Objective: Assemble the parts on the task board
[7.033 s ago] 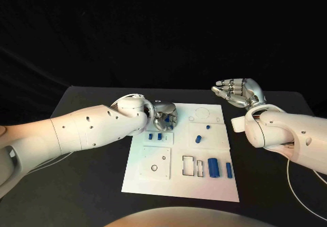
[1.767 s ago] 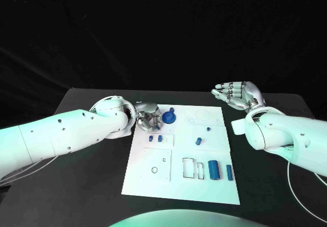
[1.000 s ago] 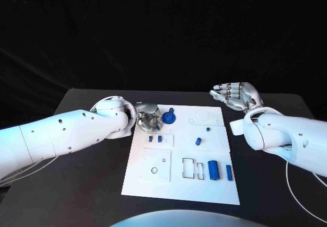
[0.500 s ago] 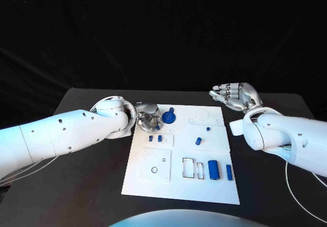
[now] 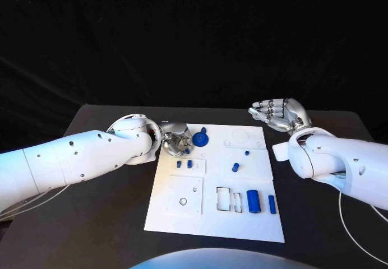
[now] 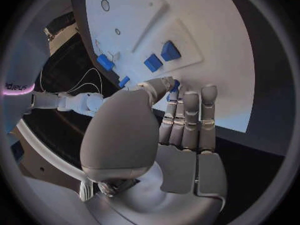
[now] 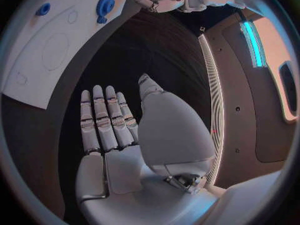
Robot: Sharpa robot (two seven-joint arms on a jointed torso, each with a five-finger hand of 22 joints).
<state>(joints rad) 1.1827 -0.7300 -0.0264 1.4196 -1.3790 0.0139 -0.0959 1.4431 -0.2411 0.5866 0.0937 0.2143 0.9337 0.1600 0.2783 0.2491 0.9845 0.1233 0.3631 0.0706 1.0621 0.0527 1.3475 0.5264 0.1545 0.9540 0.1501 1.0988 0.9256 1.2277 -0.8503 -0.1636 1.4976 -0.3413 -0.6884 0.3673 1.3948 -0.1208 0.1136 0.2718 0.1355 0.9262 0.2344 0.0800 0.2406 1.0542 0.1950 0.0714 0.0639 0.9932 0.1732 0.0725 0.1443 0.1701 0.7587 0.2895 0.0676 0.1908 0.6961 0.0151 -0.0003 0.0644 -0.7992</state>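
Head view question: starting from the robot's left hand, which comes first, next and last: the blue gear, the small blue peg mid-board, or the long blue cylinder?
1. Blue gear, beside the left hand.
2. Small blue peg, mid-board.
3. Long blue cylinder, at the board's near end.

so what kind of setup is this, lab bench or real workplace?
Looks like a lab or demo bench: a black table against a black backdrop, bare apart from a white task board carrying small blue parts. Nothing here suggests a real production line.
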